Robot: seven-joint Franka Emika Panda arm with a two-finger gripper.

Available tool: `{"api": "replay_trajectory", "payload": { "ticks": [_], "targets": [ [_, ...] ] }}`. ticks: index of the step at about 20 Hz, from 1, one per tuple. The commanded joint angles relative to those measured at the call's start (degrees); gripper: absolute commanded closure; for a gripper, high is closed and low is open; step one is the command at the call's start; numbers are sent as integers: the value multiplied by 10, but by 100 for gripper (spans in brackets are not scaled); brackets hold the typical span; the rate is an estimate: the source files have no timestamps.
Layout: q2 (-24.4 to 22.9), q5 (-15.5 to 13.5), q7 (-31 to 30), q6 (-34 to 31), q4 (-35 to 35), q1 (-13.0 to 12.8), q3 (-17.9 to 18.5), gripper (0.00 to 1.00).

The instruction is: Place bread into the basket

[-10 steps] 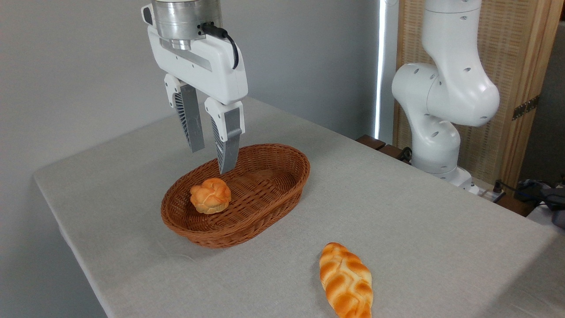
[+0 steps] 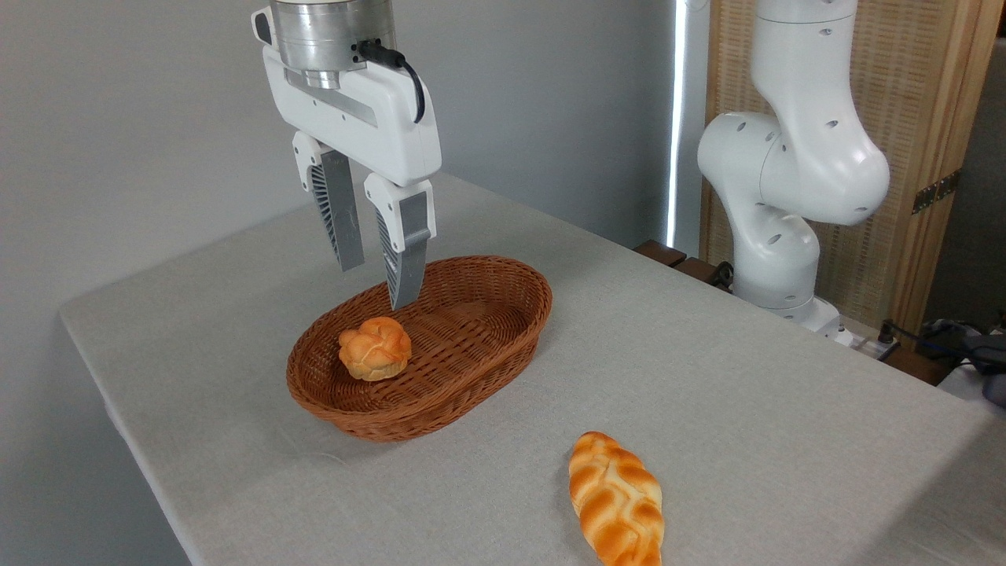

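Observation:
The bread (image 2: 617, 499), a long braided golden-orange loaf, lies on the table near the front edge, right of and apart from the basket. The oval reddish-brown wicker basket (image 2: 503, 338) stands in the middle of the table. My gripper (image 2: 379, 281) hangs over the basket's back left part, fingers pointing down, open, with nothing between them. It is well above and to the left of the bread.
A small round knotted bun (image 2: 375, 347) lies inside the basket at its left end, just below my fingers. The arm's white base (image 2: 786, 212) rises at the table's far right edge. The grey cloth-covered table (image 2: 707, 393) drops off at the left and front.

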Motion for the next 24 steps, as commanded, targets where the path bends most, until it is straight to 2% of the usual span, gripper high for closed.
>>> {"api": "replay_trajectory", "payload": {
  "ticks": [1,16,20,24],
  "targets": [
    [3,-2,-4,-16,11,-3,2,0],
    [-4,-1,14,-16,5,-3,3,0],
    [-22,-1,63,-12,-20,-3,9,0],
    [-54,-2,122,-10,-52,-3,30,0]
  ]
}}
